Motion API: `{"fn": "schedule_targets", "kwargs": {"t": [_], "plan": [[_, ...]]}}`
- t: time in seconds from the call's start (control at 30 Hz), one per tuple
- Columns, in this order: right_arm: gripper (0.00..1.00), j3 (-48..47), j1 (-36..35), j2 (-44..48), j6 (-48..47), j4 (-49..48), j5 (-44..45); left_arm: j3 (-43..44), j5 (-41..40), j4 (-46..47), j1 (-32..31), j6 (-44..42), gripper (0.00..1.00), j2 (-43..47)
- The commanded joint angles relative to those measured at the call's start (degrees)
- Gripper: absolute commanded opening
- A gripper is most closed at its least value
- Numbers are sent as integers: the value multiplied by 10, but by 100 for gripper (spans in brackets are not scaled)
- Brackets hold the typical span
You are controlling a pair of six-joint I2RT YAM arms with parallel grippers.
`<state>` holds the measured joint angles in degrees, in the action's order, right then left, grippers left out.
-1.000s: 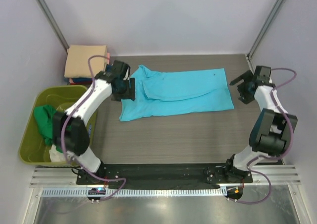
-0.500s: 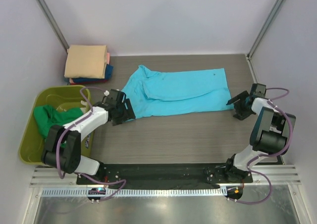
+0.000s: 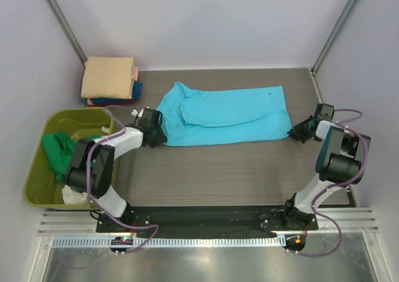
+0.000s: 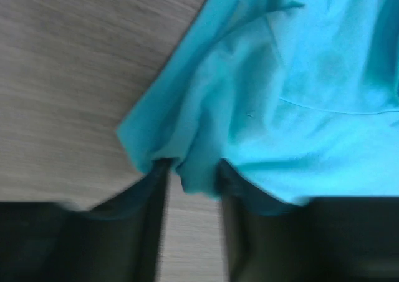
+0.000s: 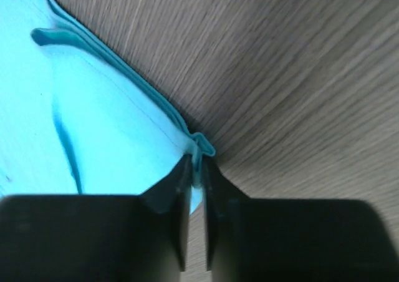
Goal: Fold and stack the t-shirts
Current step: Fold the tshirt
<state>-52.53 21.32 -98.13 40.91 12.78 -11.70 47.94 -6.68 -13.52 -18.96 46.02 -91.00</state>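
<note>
A bright turquoise t-shirt (image 3: 224, 115) lies spread across the middle of the table, one sleeve folded over its body. My left gripper (image 3: 157, 134) is low at the shirt's near left corner. In the left wrist view it (image 4: 192, 170) is closing on a bunched fold of the turquoise cloth (image 4: 293, 107), which fills the gap between the fingertips. My right gripper (image 3: 295, 131) is at the near right corner. There it (image 5: 197, 163) is shut on the hem corner of the t-shirt (image 5: 93, 126), and the cloth pokes up past the tips.
A stack of folded t-shirts (image 3: 110, 76), tan on top with dark blue and red beneath, sits at the back left. An olive-yellow bin (image 3: 37, 188) beside the left arm holds a green shirt (image 3: 59, 154) and a white one (image 3: 72, 196). Grey walls enclose the table.
Both arms came down to the shirt's near corners, the left from near the collar, the right from the far right. The right gripper went from open to shut on cloth; the left is still closing.
</note>
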Motion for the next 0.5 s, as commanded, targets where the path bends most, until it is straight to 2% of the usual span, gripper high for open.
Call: {"fn": "schedule_targets", "kwargs": {"t": [0.0,0.03,0.07,0.17,0.27,0.3,0.4,0.47], "plan": [[13,-17,-5,-20,8,-10,-9,40,-15,11,13,-13,30,-43],[4,-30,-7,-22,13,-9,-15,58,-12,4,15,-17,9,-48],[1,-39,-8,-23,14,-8,-22,90,-10,-4,17,-22,0,-51],[1,-79,-9,11,16,22,-39,137,-10,-51,18,-36,0,-23],[1,-101,-9,70,5,56,-24,155,-43,-82,18,-39,0,62],[1,-100,-8,109,1,68,-11,146,-53,-92,18,-39,0,81],[1,-59,2,152,-10,81,3,116,-49,-110,18,-34,0,149],[1,0,7,165,-8,81,10,52,-37,-100,18,-15,0,187]]}}
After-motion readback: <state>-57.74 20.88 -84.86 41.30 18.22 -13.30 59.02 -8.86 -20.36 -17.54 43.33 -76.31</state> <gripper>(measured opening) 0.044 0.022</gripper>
